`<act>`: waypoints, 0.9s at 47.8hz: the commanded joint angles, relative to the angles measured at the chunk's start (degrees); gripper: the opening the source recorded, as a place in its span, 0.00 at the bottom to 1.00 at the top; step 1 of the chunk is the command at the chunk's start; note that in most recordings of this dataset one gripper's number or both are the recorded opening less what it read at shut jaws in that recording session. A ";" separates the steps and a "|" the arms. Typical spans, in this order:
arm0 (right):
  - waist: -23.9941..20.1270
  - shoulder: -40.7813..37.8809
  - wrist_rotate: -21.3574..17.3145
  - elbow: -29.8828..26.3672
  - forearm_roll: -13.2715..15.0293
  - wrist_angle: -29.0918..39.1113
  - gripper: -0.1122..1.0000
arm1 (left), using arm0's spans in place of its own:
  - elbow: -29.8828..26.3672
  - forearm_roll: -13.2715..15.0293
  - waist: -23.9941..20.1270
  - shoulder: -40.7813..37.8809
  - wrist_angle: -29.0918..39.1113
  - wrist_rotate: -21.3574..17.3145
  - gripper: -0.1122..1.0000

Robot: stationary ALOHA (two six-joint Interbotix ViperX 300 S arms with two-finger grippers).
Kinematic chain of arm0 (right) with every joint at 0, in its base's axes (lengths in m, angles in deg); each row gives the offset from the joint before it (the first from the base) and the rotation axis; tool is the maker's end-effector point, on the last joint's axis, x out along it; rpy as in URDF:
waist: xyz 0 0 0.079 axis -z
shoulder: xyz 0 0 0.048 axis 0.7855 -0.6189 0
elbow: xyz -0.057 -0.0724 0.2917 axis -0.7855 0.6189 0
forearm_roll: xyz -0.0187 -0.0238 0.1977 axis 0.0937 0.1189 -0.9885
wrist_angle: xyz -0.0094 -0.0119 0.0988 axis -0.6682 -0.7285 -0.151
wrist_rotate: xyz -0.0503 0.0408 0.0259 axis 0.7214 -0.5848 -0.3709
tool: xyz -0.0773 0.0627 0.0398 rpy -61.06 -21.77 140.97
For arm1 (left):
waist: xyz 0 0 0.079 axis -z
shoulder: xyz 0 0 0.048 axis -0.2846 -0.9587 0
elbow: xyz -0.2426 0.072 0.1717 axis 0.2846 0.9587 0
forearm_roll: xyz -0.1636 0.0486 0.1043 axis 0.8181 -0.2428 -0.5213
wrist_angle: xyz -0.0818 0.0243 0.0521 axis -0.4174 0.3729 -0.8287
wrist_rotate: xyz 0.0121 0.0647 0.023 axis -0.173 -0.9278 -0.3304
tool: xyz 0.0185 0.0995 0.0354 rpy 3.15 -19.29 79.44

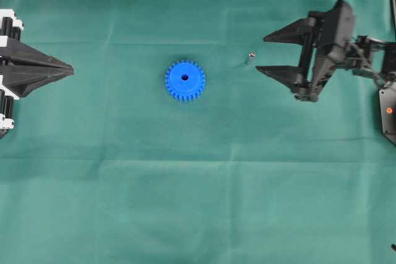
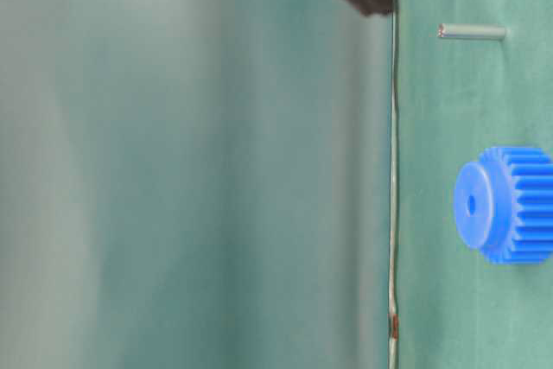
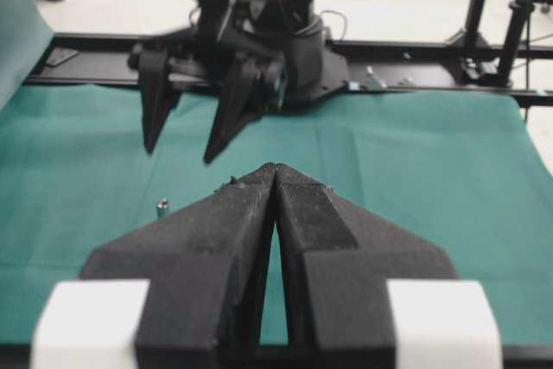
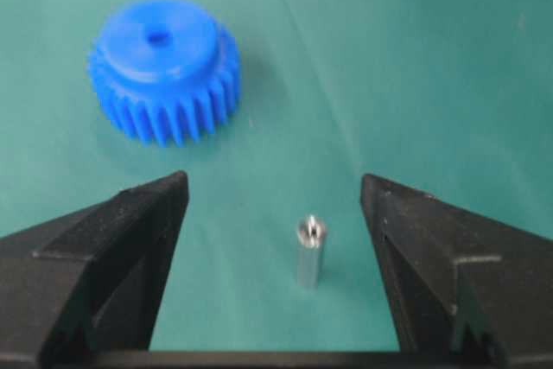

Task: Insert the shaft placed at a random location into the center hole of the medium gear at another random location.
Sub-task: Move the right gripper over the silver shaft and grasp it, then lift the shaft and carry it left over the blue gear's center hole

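Cut off at the left edge of the overhead view: most of the left arm, leaving only the black wedge of the left gripper [image 1: 69, 70] with white blocks behind it; fingers pressed together to a single point, nothing between them, confirmed in the left wrist view where the two black fingers [image 3: 242, 231] meet along a thin seam. Hidden in that same view behind those fingers: the bright blue toothed plastic gear [image 1: 185, 80]. Sideways and partly blurred in the table-level view, with a large out-of-focus teal area on the left and only a dark corner of an arm at the top edge. Flat on the green cloth-covered table [image 1: 198, 202] near the middle of the overhead view, that gear, hub upward, its small dark round centre hole [image 1: 185, 78] unfilled. To the right of the gear and apart from it, upright on the cloth, the tiny silvery metal shaft [image 1: 249, 59], shiny rounded end up. Just right of the shaft, the right gripper [image 1: 264, 54], black fingers spread wide and gripping nothing; in the right wrist view the shaft [image 4: 308, 252] between the two finger tips, touching neither, with the gear [image 4: 164, 71] farther off at upper left.
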State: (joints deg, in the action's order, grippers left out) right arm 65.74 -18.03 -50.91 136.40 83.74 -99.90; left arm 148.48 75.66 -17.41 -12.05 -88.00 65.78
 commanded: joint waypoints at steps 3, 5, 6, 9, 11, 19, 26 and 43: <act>0.79 -4.57 -0.35 -1.67 -0.97 -3.52 0.87 | -0.88 -0.26 -0.18 -0.44 -0.18 0.00 0.10; 0.88 -6.33 -0.35 -2.11 -0.97 -4.48 0.87 | -0.88 -0.26 -0.18 -0.44 -0.18 0.00 0.10; 0.88 -7.03 -0.35 -2.20 -1.05 -4.83 0.87 | -0.79 -0.26 -0.09 -0.44 -0.26 0.00 0.10; 0.97 -9.05 -0.35 -2.72 -1.05 -5.80 0.87 | -0.79 -0.26 -0.09 -0.44 -0.18 0.00 0.10; 0.97 -10.11 -0.35 -3.08 -1.14 -6.24 0.87 | -0.79 -0.26 -0.09 -0.53 -0.26 0.00 0.10; 1.49 -12.92 -0.35 -4.31 -1.14 -6.77 0.86 | -0.70 -0.26 -0.18 -0.44 -0.18 0.09 0.10; 1.58 -13.18 -0.35 -4.39 -1.14 -6.77 0.85 | -0.70 -0.26 -0.18 -0.44 0.26 0.09 0.10; 1.67 -13.18 -0.18 -4.31 -1.14 -6.77 0.22 | -0.70 -0.26 -0.18 -0.44 0.44 0.09 0.10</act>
State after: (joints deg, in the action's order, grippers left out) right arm 67.15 -31.83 -50.91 132.79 82.77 -105.79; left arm 148.57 75.57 -17.50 -12.05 -87.30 65.78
